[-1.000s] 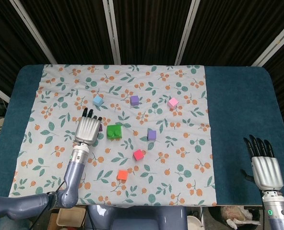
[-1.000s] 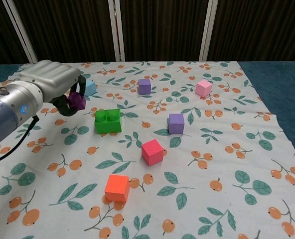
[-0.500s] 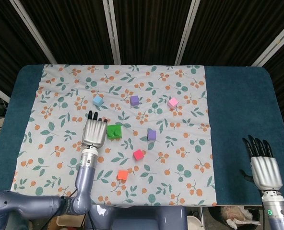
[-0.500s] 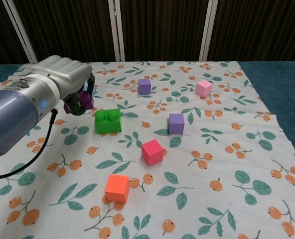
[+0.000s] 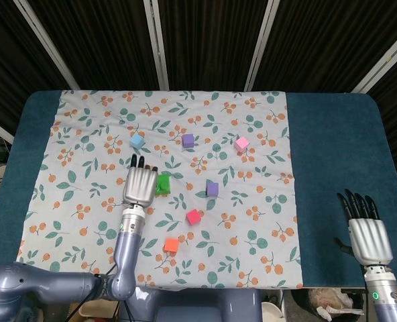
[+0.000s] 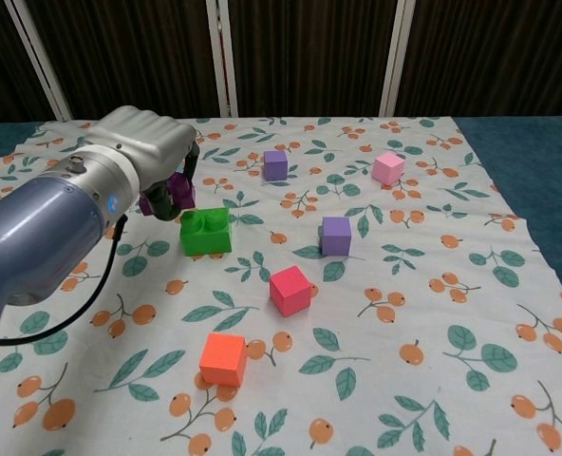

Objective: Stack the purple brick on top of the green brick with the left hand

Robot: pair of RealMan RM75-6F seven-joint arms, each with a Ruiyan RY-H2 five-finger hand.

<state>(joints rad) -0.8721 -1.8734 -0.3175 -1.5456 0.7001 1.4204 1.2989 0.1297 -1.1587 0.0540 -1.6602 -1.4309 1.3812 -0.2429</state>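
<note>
The robot's silver left hand (image 6: 143, 152) is gripping the small purple plastic brick (image 6: 172, 193) in its curled fingers, carrying it above the leaf-and-berry printed tablecloth (image 6: 433, 285). The brick is hanging just left of, and a little behind, the green studded plastic brick (image 6: 206, 231), not yet over it. In the head view the hand is covering most of the green brick's left side. This looks like the carry step; next the hand needs to be shifting right, lining up over the studs, then lowering. The right hand (image 5: 368, 229) is idling with straight fingers, holding nothing, over the blue table (image 5: 339, 147).
</note>
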